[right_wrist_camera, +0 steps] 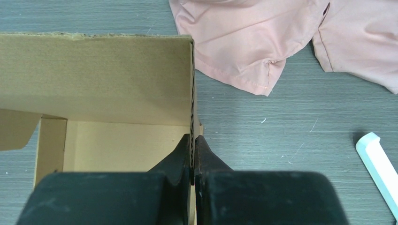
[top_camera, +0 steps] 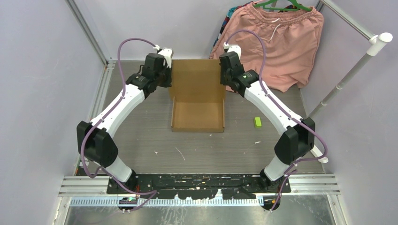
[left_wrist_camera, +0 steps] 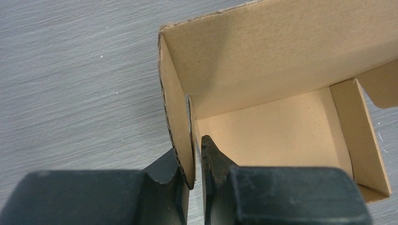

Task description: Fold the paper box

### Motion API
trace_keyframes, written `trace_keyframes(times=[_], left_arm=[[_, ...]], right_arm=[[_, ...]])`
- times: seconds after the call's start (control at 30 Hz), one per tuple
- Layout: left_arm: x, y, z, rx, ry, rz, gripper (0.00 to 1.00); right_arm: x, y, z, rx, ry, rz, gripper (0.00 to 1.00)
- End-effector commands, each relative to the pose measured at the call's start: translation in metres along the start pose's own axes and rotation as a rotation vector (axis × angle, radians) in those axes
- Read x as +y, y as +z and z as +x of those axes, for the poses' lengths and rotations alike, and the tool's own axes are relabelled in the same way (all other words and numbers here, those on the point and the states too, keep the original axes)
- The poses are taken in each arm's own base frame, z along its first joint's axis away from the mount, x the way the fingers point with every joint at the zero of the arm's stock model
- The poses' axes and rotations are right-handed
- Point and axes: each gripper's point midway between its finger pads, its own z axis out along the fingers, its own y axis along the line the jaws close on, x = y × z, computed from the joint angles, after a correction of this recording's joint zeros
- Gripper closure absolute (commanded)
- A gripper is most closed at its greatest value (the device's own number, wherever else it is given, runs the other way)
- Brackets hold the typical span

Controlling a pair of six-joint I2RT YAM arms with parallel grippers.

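Item: paper box (top_camera: pixel 197 101), mid-counter (top_camera: pixel 187 145), far panel lifted, near tray lying flat.

Left gripper (left_wrist_camera: pixel 193 161) is loosely around the left side flap. Right gripper (right_wrist_camera: pixel 193 154) is clamped tight on the right flap's edge.

Risks, as we judge them: the left hold looks loose, so that flap may slip, and uneven pulling could crease or skew the box.

Both arms reach forward, elbows out, wrists turned inward.

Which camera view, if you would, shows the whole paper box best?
Top external: the entire paper box is visible. The wrist views show part of the box, with a side flap between the fingers of the left gripper or right gripper.
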Motion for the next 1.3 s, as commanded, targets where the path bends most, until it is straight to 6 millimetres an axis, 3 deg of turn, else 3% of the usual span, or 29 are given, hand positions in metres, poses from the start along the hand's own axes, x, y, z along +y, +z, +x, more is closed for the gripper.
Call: trace_keyframes(times=[0.0, 0.57, 1.27], left_arm=[[-0.009, -0.019, -0.021, -0.079, -0.055, -0.007, 0.86], [-0.024, -0.03, -0.022, -0.103, -0.156, -0.072, 0.87], [-0.026, -0.039, 0.006, -0.178, -0.247, -0.147, 0.89]], right_arm=[[0.012, -0.014, -0.031, -0.124, 0.099, -0.029, 0.99], [0.021, -0.021, -0.024, -0.152, 0.178, -0.023, 0.99], [0.023, -0.031, 0.001, -0.186, 0.24, 0.028, 0.99]])
